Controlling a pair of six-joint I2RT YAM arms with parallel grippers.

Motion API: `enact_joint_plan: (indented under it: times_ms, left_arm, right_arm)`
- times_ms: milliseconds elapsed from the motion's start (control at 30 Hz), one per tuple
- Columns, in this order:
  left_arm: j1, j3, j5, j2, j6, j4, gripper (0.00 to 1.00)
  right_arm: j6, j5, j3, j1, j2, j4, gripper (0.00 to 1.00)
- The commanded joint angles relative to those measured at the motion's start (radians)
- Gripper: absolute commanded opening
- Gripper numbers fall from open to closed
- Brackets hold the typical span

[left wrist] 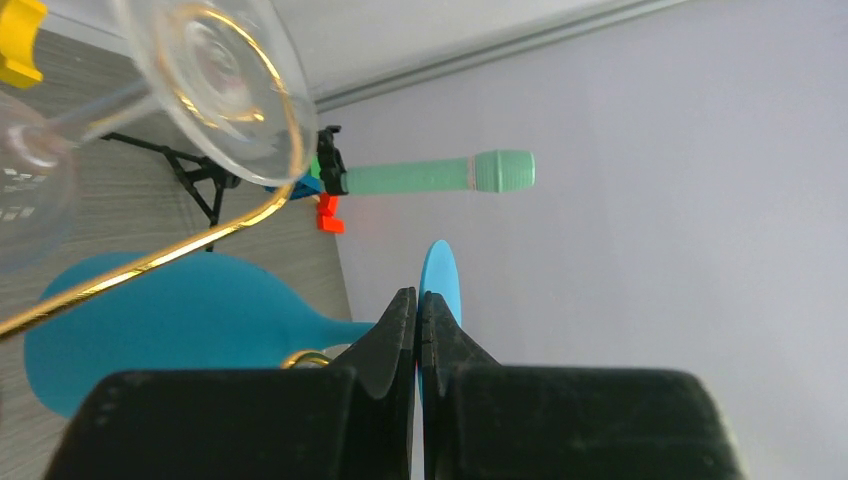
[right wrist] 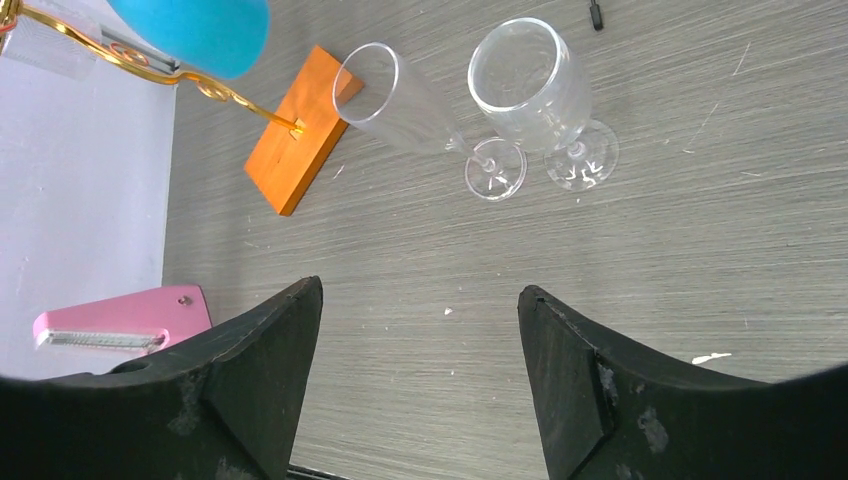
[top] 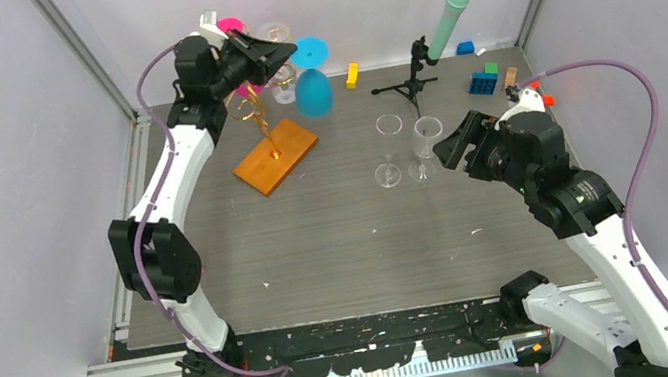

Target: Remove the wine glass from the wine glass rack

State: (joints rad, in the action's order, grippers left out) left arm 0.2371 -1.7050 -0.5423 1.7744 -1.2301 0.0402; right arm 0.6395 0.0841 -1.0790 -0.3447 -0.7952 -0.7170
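The wine glass rack, a gold wire tree (top: 255, 110) on a flat orange base (top: 276, 154), stands at the back left. A blue wine glass (top: 313, 94) hangs upside down just right of it, its round foot on top. My left gripper (top: 291, 50) is up at that foot, and in the left wrist view its fingers (left wrist: 418, 297) are shut on the edge of the blue foot (left wrist: 440, 275). The blue bowl (left wrist: 170, 320) lies left of the fingers, by a gold arm (left wrist: 150, 262). My right gripper (right wrist: 420, 290) is open and empty above the table at the right (top: 464, 138).
A clear glass (top: 273, 36) and a pink glass (top: 231, 25) also hang on the rack. Two clear glasses (top: 389, 149) (top: 425, 146) stand mid-table. A black tripod (top: 410, 85) holds a green cylinder (top: 450, 18). Coloured blocks (top: 487, 80) and a yellow block (top: 351, 74) lie at the back.
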Motion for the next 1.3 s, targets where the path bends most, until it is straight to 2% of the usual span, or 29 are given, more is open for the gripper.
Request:
enact_joint_plan:
  times_ms: [0,167,300,367,500,667,800,1067,1267]
  left_arm:
    - [0.028,-0.048,-0.038,-0.033,-0.001,0.08,0.0]
    - [0.06,0.001,-0.047,-0.084,-0.049,0.14,0.0]
    - [0.076,0.082,-0.003,-0.148,-0.097,0.173,0.0]
    - [0.078,0.127,0.003,-0.176,-0.158,0.24,0.0]
    - [0.097,0.201,0.026,-0.234,-0.269,0.334,0.0]
    - [0.154,0.271,0.061,-0.298,-0.381,0.395,0.0]
    - [0.185,0.343,0.082,-0.351,-0.482,0.462,0.0]
    - [0.205,0.437,0.108,-0.421,-0.602,0.49,0.0]
    - [0.231,0.468,0.118,-0.446,-0.642,0.513,0.0]
  right_arm:
    - [0.015,-0.016,0.002,0.004,0.012,0.051,0.77]
    - [0.021,-0.055,0.012,0.004,0.025,0.078,0.79]
    - [0.046,-0.186,0.036,0.004,0.039,0.16,0.8]
    - [0.088,-0.228,0.055,0.004,0.043,0.216,0.8]
    - [0.226,-0.274,0.127,0.004,0.074,0.392,0.81]
    - [0.425,-0.284,0.271,0.004,0.097,0.743,0.81]
    - [0.507,-0.272,0.313,0.003,0.083,0.864,0.81]
    - [0.647,-0.171,0.437,0.004,0.078,1.086,0.84]
    - [0.725,-0.25,0.454,0.004,-0.015,1.292,0.84]
